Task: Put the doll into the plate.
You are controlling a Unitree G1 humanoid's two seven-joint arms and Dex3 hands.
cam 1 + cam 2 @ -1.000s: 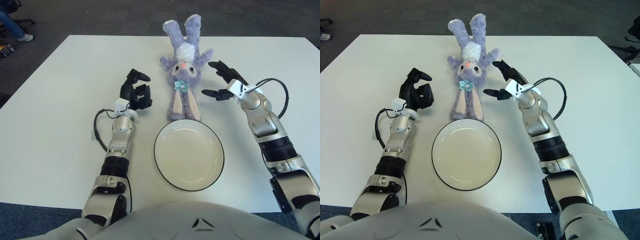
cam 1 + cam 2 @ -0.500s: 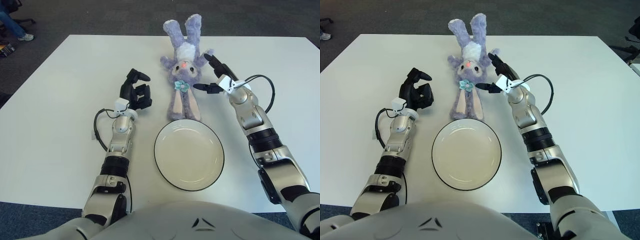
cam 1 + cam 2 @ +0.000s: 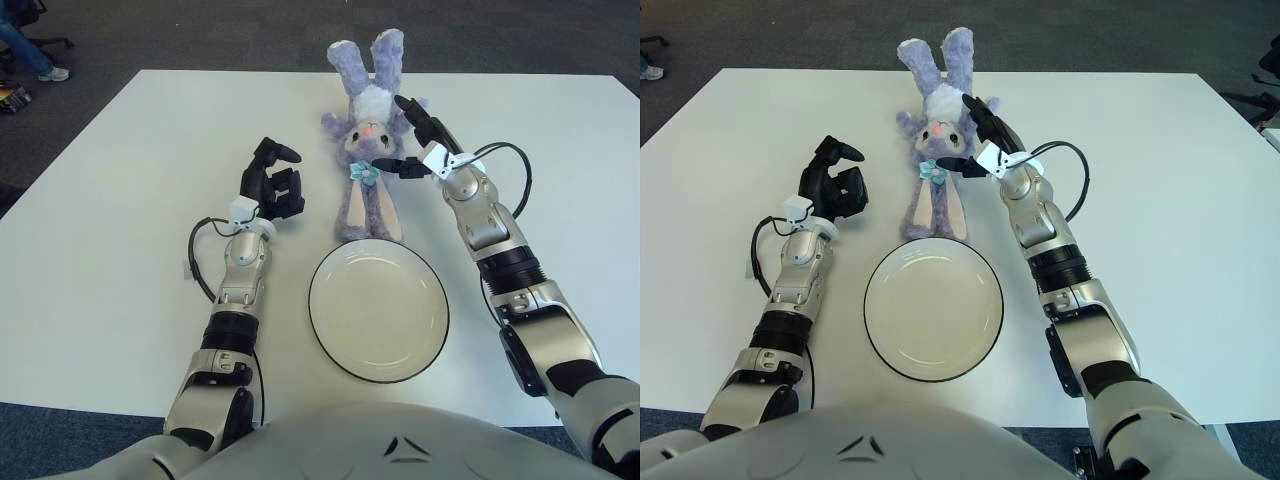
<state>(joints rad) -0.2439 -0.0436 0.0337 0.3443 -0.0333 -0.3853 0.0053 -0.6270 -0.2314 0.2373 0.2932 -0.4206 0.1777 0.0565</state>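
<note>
A purple plush rabbit doll (image 3: 368, 150) lies on its back on the white table, ears toward me and feet at the far side. Just in front of its ears sits a round cream plate (image 3: 378, 308) with a dark rim. My right hand (image 3: 408, 138) is at the doll's right side, fingers spread around its head and neck, touching or nearly touching the plush without closing on it. My left hand (image 3: 273, 185) shows to the left of the doll, fingers curled, holding nothing.
The white table (image 3: 120, 200) spreads wide on both sides of the plate. Past its far edge is dark carpet, with a person's leg and shoe (image 3: 40, 65) at the top left.
My right hand has swung left from open table beside the doll until its spread fingers reach the doll's head. The left hand, doll and plate have not moved.
</note>
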